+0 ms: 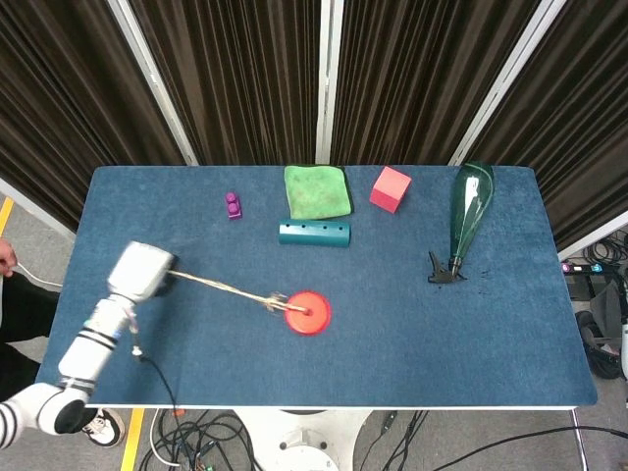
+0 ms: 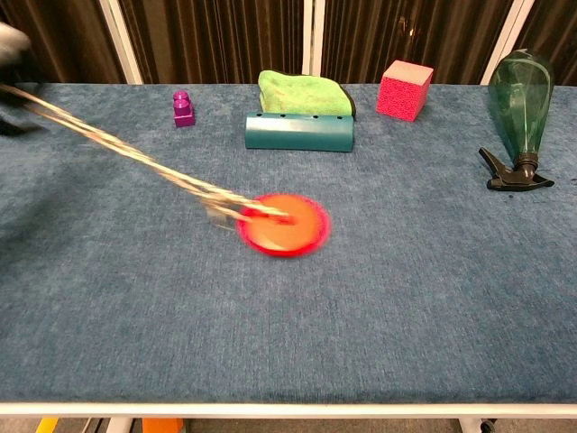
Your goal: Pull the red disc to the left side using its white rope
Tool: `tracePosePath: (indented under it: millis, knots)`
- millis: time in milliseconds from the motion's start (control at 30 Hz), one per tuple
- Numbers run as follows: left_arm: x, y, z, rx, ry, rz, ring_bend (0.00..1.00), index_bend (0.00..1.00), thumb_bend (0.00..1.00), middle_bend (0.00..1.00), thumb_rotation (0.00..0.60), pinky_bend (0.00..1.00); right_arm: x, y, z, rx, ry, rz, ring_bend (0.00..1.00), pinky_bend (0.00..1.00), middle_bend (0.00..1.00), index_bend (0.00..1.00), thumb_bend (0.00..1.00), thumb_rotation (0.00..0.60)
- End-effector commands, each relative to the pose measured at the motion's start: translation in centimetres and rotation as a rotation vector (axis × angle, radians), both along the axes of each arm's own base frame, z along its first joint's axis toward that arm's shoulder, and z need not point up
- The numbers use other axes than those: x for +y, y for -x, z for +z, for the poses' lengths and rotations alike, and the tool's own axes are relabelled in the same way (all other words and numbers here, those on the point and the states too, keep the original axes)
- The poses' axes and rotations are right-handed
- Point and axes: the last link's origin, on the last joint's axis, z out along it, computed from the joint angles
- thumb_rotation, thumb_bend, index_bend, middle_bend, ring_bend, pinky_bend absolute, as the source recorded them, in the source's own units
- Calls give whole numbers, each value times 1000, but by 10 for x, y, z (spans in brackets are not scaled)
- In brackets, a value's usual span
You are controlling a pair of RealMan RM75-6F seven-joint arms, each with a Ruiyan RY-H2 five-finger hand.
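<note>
Gripping the white rope [image 1: 221,288] at its far-left end, the left hand [image 1: 142,271] sits over the left part of the blue table [image 1: 491,324], its fingers closed around the cord; in the chest view only a blurred edge of this hand shows at the top-left corner, so the exact lie of the fingers cannot be made out there. From the hand the rope runs taut and straight, slanting down to the hand's right, and ends at the red disc [image 1: 308,312], where it is tied at the middle. The disc lies flat on the table, well to the right of the hand and a little nearer the front edge, and it looks smeared in the chest view. Farther back and to the right of the hand sit a small purple block [image 1: 233,204], a green cloth [image 1: 317,190] and, just in front of the cloth, a teal bar [image 1: 314,234]. A pink cube [image 1: 390,188] stands beyond the cloth, and a green spray bottle [image 1: 467,218] lies far off on the right side. The right hand appears in neither view.
</note>
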Motion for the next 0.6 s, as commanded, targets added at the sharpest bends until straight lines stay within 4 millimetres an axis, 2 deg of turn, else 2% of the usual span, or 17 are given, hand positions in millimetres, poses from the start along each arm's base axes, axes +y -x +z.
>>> tracePosePath:
  millis: [33, 167, 333, 467, 600]
  knots:
    - [-1, 29, 42, 44, -140, 78, 801, 762, 301, 1000, 600, 690, 0, 0, -1, 0, -1, 0, 0, 0, 0, 0, 224, 600]
    - [-13, 53, 77, 43, -235, 148, 800, 762, 302, 1000, 600, 690, 0, 1, -1, 1, -4, -3, 0, 0, 0, 0, 224, 600]
    - [-23, 70, 108, 85, -344, 190, 801, 762, 302, 1000, 600, 690, -1, 0, -2, 4, -6, 1, 0, 0, 0, 0, 224, 600]
    - [-28, 69, 110, 79, -346, 188, 801, 762, 302, 1000, 600, 690, -1, -2, -3, 4, -8, 2, 0, 0, 0, 0, 225, 600]
    - [-27, 53, 93, 8, -282, 127, 801, 762, 302, 1000, 600, 689, -2, -3, -6, 5, -17, 6, 0, 0, 0, 0, 225, 600]
